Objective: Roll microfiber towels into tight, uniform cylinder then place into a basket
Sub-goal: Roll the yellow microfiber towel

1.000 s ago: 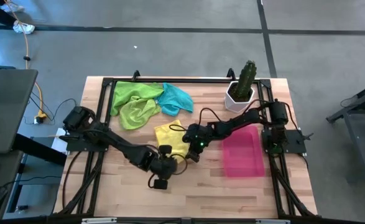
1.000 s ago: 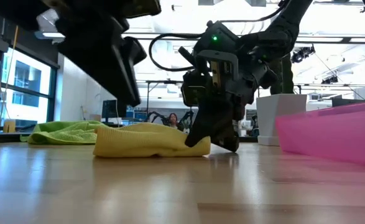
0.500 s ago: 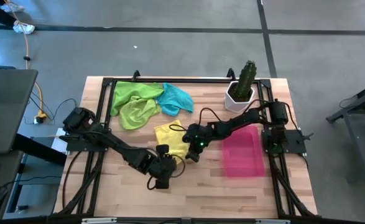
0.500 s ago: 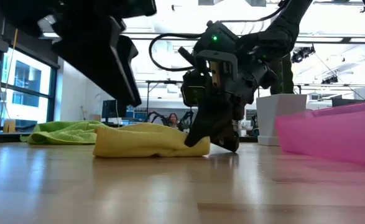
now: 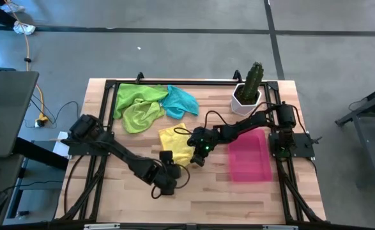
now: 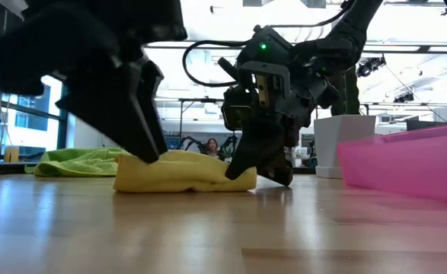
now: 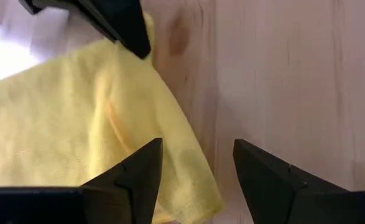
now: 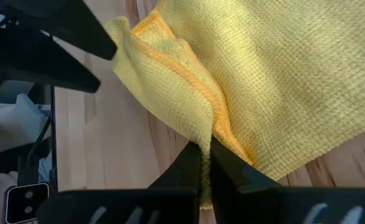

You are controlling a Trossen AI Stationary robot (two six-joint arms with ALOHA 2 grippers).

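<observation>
Left hand (image 7: 196, 180) spread low; right hand (image 8: 205, 163) pinched shut.

the yellow towel (image 8: 263, 81) is waffle-textured matt cloth, the table (image 7: 294, 74) pale smooth wood, the basket (image 5: 250, 158) translucent plastic.

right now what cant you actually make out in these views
- Basket floor: in the low view only its pink wall shows, cut by the right edge.
- Teal towel: absent from the low view, behind the yellow towel.
- Yellow towel: the far side is hidden in the low view; the wrist views crop it.
- Left gripper: its contact with the yellow towel is unclear in the high view, under the arm.
</observation>
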